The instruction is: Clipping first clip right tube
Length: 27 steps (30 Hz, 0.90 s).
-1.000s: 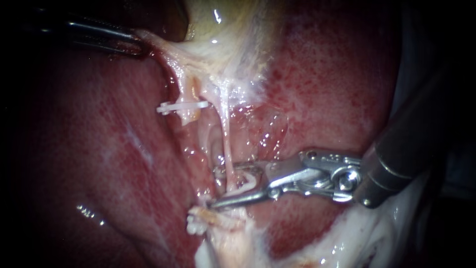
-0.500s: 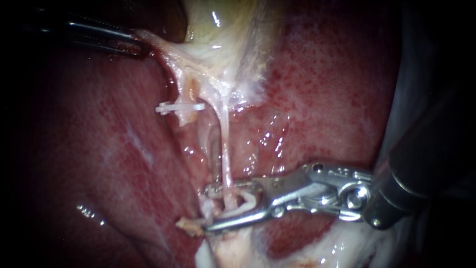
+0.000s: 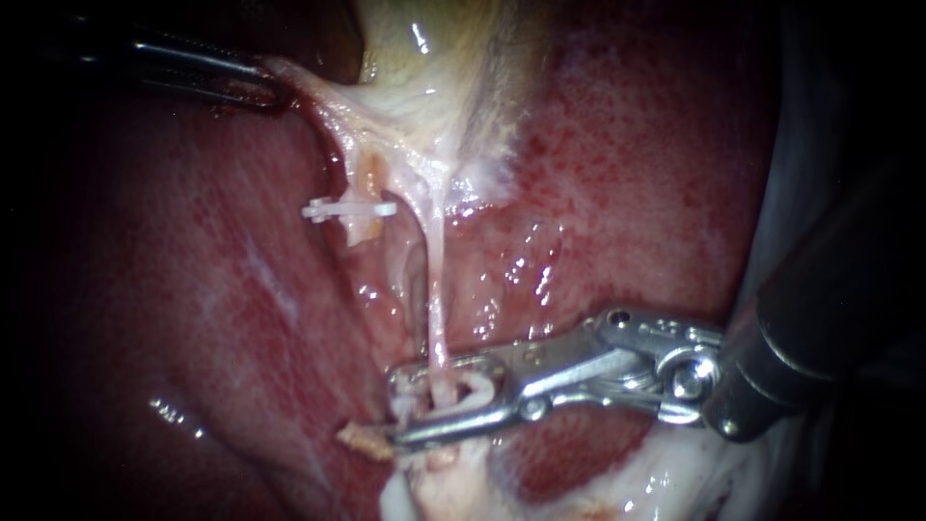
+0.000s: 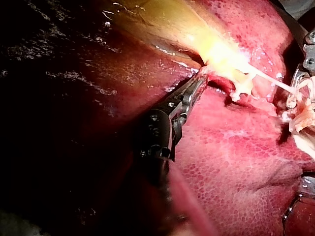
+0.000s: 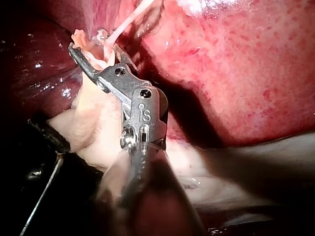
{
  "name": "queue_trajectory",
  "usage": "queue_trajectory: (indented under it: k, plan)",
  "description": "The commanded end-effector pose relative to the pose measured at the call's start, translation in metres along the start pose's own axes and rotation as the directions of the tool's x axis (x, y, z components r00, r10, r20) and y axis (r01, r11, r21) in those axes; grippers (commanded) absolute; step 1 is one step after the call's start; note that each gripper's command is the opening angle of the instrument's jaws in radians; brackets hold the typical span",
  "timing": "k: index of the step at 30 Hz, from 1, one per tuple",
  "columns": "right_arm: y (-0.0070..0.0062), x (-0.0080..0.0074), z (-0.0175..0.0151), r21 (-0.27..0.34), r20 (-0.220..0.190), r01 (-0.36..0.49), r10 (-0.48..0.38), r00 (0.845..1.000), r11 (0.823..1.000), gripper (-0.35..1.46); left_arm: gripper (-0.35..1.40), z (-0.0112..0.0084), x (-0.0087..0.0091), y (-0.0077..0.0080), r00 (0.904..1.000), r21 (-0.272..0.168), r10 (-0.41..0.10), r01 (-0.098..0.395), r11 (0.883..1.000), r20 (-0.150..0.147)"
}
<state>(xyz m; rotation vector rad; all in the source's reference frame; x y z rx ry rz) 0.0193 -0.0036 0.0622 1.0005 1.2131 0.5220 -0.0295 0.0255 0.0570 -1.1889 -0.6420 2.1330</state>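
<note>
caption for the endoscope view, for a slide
Right instrument holds a clip around the right tube while left instrument grips the gallbladder.

A surgery bench seen up close, a red liver (image 3: pixel 656 174) lying wet and shining, a pale gallbladder (image 3: pixel 434 58) lying against it, left instrument (image 3: pixel 273 85) and right instrument (image 3: pixel 446 396) reaching in, a white clip (image 3: pixel 349 208) sitting across a tube (image 3: pixel 367 183)
</note>
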Motion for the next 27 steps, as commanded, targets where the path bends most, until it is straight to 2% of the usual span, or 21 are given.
queue_trajectory:
  k: [1,3,7,14,26,27]
  plan:
    - [0.0,0.0,0.0001,0.002,0.0,-0.005,0.005,1.0,1.0,0.14,-0.35,0.0,0.0,0.0,1.0,0.0,0.0,0.0,1.0,0.0]
    - [0.0,0.0,0.0001,0.005,0.002,-0.004,0.004,1.0,1.0,0.04,-0.35,0.0,0.0,0.0,1.0,0.001,0.0,0.0,1.0,0.0]
    - [0.0,0.0,0.0001,0.023,0.01,-0.023,0.023,1.0,0.999,-0.35,-0.35,0.0,0.0,0.0,1.0,0.001,0.0,0.0,1.0,0.0]
    - [0.0002,0.0003,0.0005,0.034,0.026,-0.041,0.041,0.999,0.999,-0.35,-0.35,0.0,0.0,0.0001,1.0,0.001,0.0,0.0,1.0,0.0]
    - [0.0009,0.0,0.0002,0.035,0.027,-0.04,0.039,0.999,0.999,-0.35,-0.35,0.0001,0.0,0.0001,1.0,0.001,0.0,0.0,1.0,0.0]
    - [0.0009,0.0,0.0001,0.036,0.027,-0.04,0.039,0.999,0.999,-0.23,-0.35,0.0001,0.0,0.0001,1.0,0.001,-0.001,0.001,1.0,0.0]
